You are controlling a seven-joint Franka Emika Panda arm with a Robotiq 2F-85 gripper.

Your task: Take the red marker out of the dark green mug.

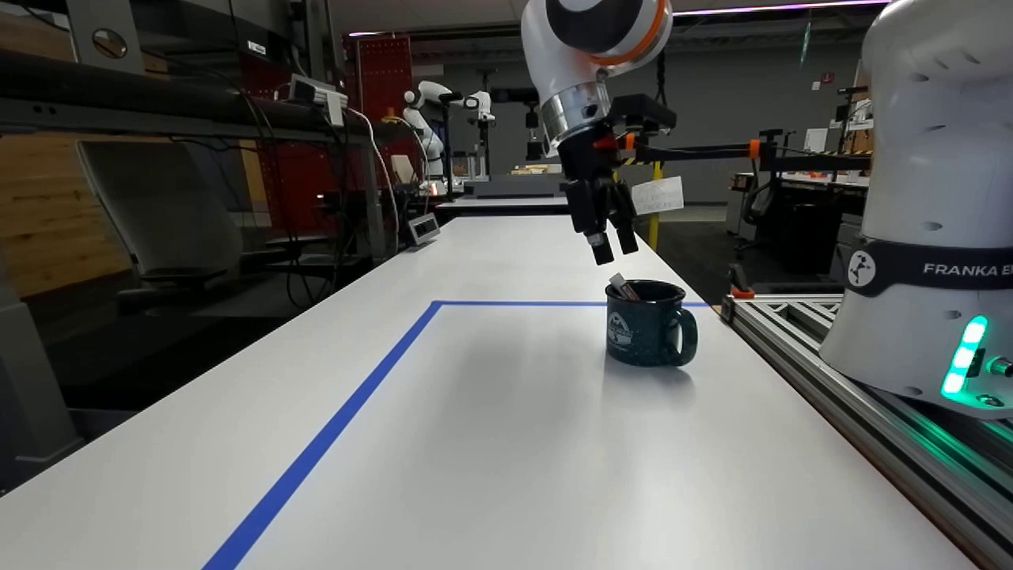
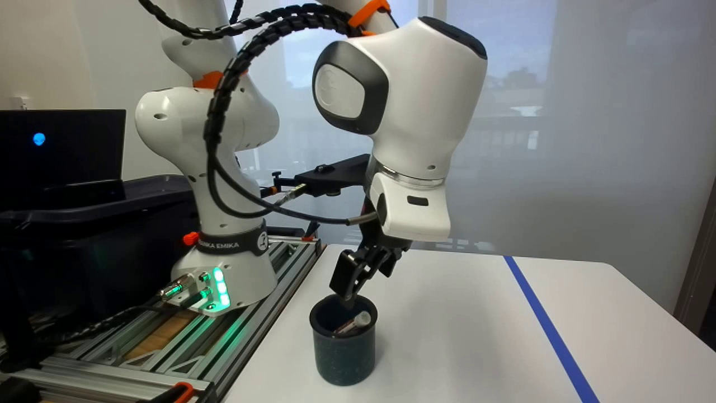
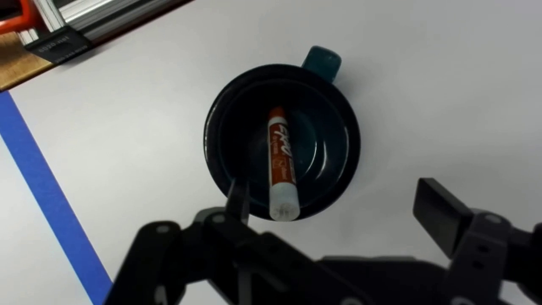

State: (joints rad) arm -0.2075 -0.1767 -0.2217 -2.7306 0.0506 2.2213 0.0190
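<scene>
The dark green mug (image 1: 645, 339) stands upright on the white table, also in an exterior view (image 2: 345, 358) and the wrist view (image 3: 353, 140). Its handle faces away from the fingers in the wrist view. The red marker (image 3: 281, 154) leans inside it, red tip low, white end at the rim. The white end also shows in both exterior views (image 1: 623, 286) (image 2: 354, 322). My gripper (image 1: 616, 252) is open and empty above the mug, fingers tilted, also in an exterior view (image 2: 366, 286). In the wrist view (image 3: 336, 201) the marker's white end appears nearer the left finger.
Blue tape (image 1: 356, 404) marks lines on the white table (image 1: 506, 459). An aluminium rail (image 1: 855, 443) and the arm's base (image 1: 910, 332) border the table near the mug. A grey device (image 1: 423, 229) sits at the table's far edge.
</scene>
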